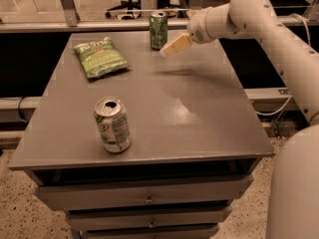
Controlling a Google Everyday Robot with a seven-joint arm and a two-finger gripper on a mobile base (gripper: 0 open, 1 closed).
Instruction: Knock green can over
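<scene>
The green can (158, 30) stands upright at the far edge of the grey table (199, 113), its body green with a silver top rim. My gripper (172, 46) hangs above the table just to the right of the can, its pale fingers pointing left and down towards it, with a small gap between them and the can. The white arm reaches in from the right.
A white-and-silver can (112, 125) with green marks stands upright near the front left. A flat green chip bag (99, 58) lies at the back left. Drawers sit under the tabletop. A metal rail runs behind the table.
</scene>
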